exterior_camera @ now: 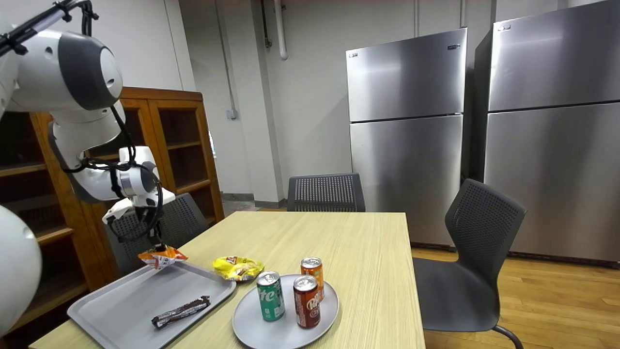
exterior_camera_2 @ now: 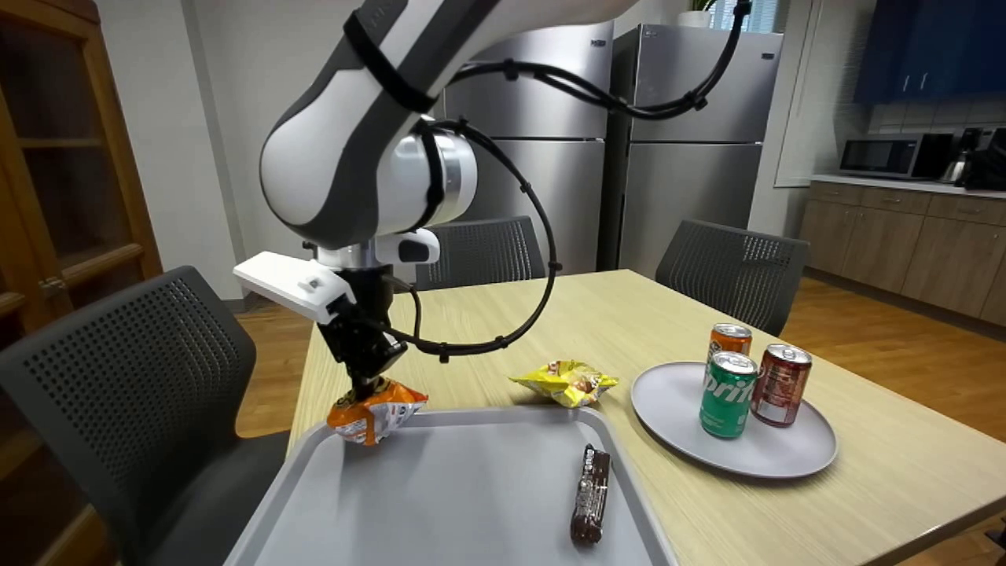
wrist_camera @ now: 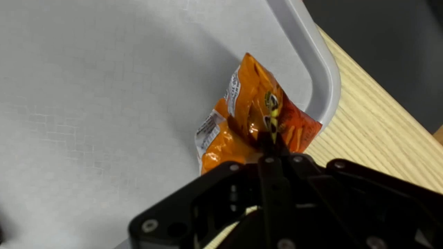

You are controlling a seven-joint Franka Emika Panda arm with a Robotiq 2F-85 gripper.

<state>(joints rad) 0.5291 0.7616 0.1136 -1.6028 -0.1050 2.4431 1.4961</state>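
Tool, closed tight, pinches the orange bag directly below it, over one corner of the grey tray.

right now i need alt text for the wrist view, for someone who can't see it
A black gripper, seen at the bottom of the picture, pinches a crumpled orange snack bag near a rounded corner of a gray tray. The tray fills most of the left side, and a pale wooden table shows on the right.
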